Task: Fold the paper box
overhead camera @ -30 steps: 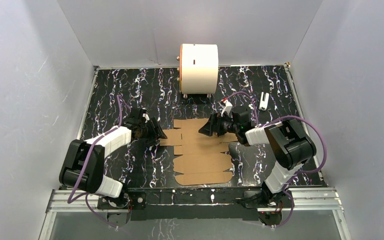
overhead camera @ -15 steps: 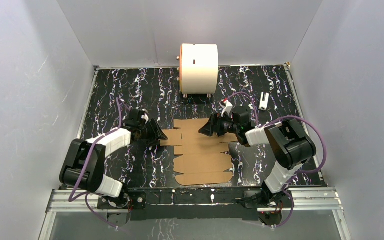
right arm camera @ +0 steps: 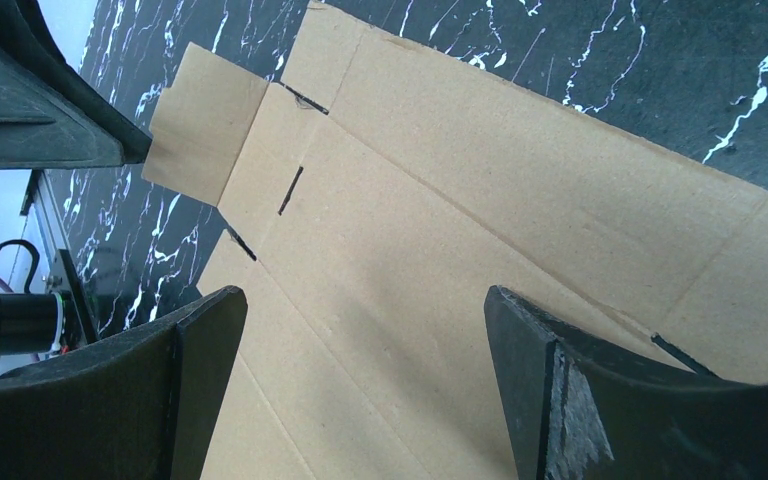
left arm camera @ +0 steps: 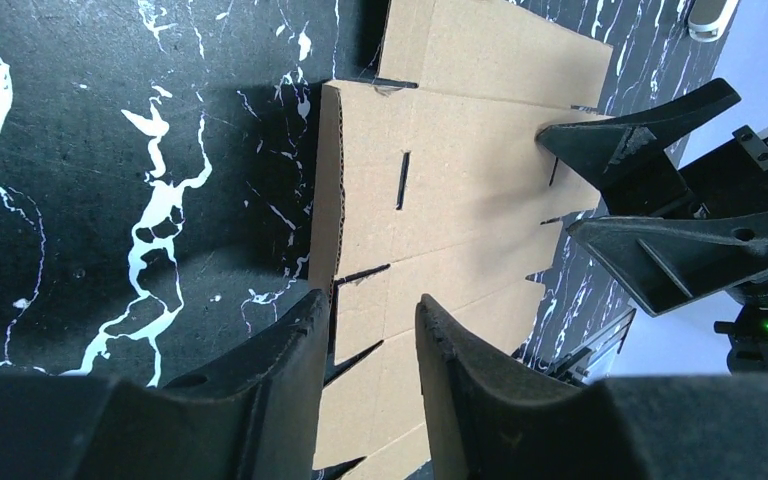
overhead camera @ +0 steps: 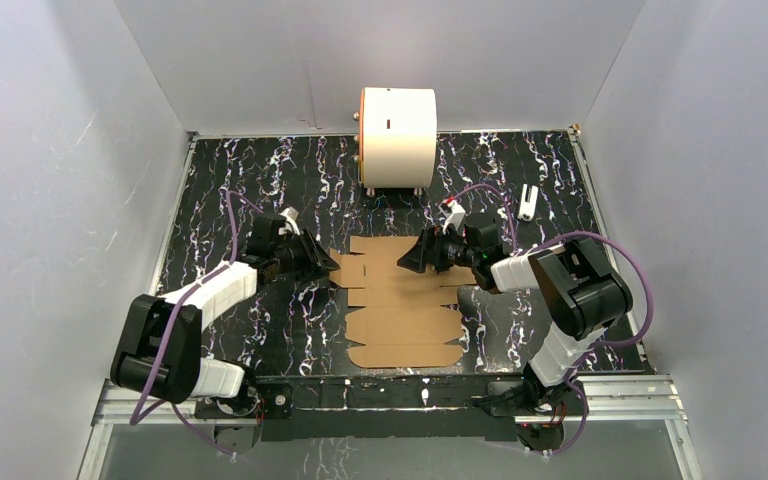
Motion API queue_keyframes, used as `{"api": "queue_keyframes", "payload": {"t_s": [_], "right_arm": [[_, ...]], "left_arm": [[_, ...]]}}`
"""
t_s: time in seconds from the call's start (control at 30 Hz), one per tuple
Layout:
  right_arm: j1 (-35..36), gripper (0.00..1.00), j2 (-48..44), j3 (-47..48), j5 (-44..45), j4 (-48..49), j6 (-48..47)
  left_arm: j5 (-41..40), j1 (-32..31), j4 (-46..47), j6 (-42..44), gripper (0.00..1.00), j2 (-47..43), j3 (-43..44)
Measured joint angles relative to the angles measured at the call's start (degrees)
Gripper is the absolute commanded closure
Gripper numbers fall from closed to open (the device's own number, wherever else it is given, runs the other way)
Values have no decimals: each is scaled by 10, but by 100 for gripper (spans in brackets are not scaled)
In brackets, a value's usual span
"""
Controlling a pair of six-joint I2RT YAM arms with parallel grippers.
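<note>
The paper box [overhead camera: 400, 320] is a flat brown die-cut cardboard sheet lying mid-table, also seen in the left wrist view [left arm camera: 460, 170] and the right wrist view [right arm camera: 440, 230]. My left gripper [overhead camera: 332, 268] is at the sheet's left edge. Its jaws [left arm camera: 370, 300] are narrowed but still apart, and they straddle a slightly raised left flap edge that runs along the left finger. My right gripper [overhead camera: 403, 262] is wide open [right arm camera: 360, 295] just above the sheet's upper right part, with only cardboard between the fingers. It faces the left gripper and shows in the left wrist view [left arm camera: 555, 180].
A large white cylinder with an orange rim [overhead camera: 398, 135] stands at the back centre. A small white object [overhead camera: 527, 202] lies at the back right. Grey walls enclose the black marbled table [overhead camera: 260, 180] on three sides.
My left arm has pushed rightward onto the sheet's left edge and its jaws have narrowed. The right gripper and the sheet have stayed put.
</note>
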Motion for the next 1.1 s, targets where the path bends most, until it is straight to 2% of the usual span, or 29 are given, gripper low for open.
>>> {"api": "queue_keyframes", "payload": {"t_s": [0.13, 0.37, 0.5, 0.63, 1.1], "right_arm": [[0, 1, 0, 0, 0, 0, 0], [1, 1, 0, 0, 0, 0, 1], [2, 1, 0, 0, 0, 1, 1], [3, 1, 3, 0, -1, 5, 1], [9, 1, 8, 0, 3, 16, 2]], "left_arm": [[1, 0, 4, 0, 67, 6, 0], [-27, -6, -5, 9, 77, 22, 0], [-66, -24, -37, 24, 90, 30, 11], [-122, -55, -71, 42, 100, 37, 39], [-353, -193, -209, 85, 100, 120, 183]]}}
